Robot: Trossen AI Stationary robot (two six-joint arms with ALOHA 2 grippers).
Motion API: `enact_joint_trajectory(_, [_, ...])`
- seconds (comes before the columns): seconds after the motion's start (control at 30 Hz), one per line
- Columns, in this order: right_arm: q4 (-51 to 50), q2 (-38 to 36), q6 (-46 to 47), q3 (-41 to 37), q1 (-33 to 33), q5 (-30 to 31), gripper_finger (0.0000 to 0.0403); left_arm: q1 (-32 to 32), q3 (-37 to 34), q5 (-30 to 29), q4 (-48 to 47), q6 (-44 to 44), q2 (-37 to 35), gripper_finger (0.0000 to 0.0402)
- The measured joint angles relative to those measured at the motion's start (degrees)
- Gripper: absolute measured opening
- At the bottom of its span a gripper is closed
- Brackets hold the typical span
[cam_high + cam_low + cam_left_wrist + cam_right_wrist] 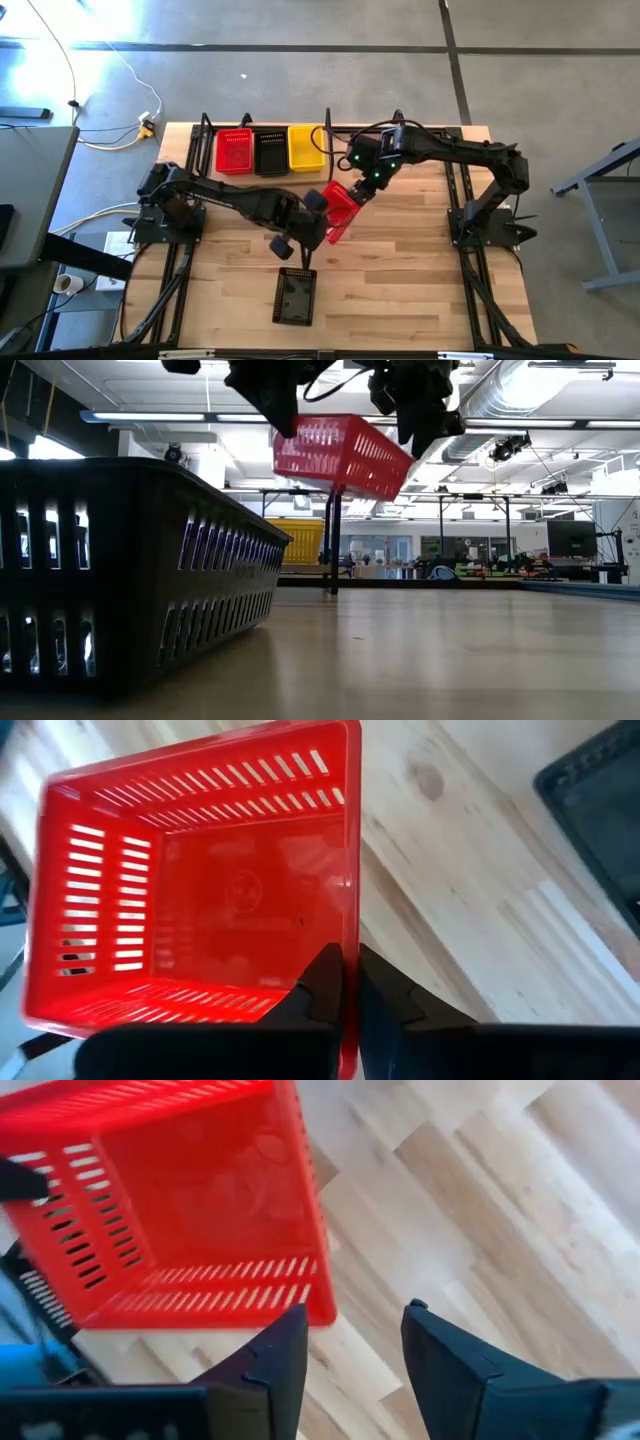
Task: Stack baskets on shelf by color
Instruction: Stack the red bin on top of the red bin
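A red mesh basket (342,212) hangs in the air over the middle of the table, tilted (340,455), between both arms. My left gripper (318,212) is shut on its wall (348,965). My right gripper (365,188) is open just beside the basket's far end; its fingers (350,1325) stand off the basket's rim (200,1315). The shelf (210,150) along the far edge carries a red basket (235,150), a black one (270,152) and a yellow one (305,148), side by side on their bases. Another black basket (295,297) rests on the table near the front edge. My left gripper pinches one wall of the red basket at its rim (350,925), one finger (320,985) inside the basket and the other (390,1000) outside. The basket is lifted clear of the table and tilted. Whether my right gripper touches the basket I cannot tell.
Black metal frames run along the table's left (175,280) and right (470,260) sides by the arm bases. The black basket fills the left foreground of the low view (130,580). Bare wood (400,290) lies to the right of it.
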Motion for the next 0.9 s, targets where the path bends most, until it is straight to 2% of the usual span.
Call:
enact_joint_trajectory(0.17, [1.3,-0.9,-0.1,0.0,-1.4,1.3,0.0149,3.4,-1.1,3.2,0.7,0.4,-3.4,0.0001])
enact_joint_trajectory(0.27, [2.8,-1.9,0.0,0.0,-2.1,2.5,0.0149,5.8,-3.6,5.5,0.4,-0.2,-7.5,0.0001])
enact_joint_trajectory(0.47, [4.7,-3.6,1.4,0.0,-3.5,2.9,0.0149,9.2,-9.2,5.8,1.5,-0.9,-17.1,0.0000])
enact_joint_trajectory(0.7, [7.2,-4.0,0.0,0.0,-5.1,3.6,0.0149,12.0,-16.9,1.4,2.4,-2.8,-28.5,0.0000])
enact_joint_trajectory(0.9, [8.5,-4.0,-1.4,0.0,-6.5,5.2,0.0149,15.8,-25.9,0.4,3.6,-5.1,-38.4,0.0000])
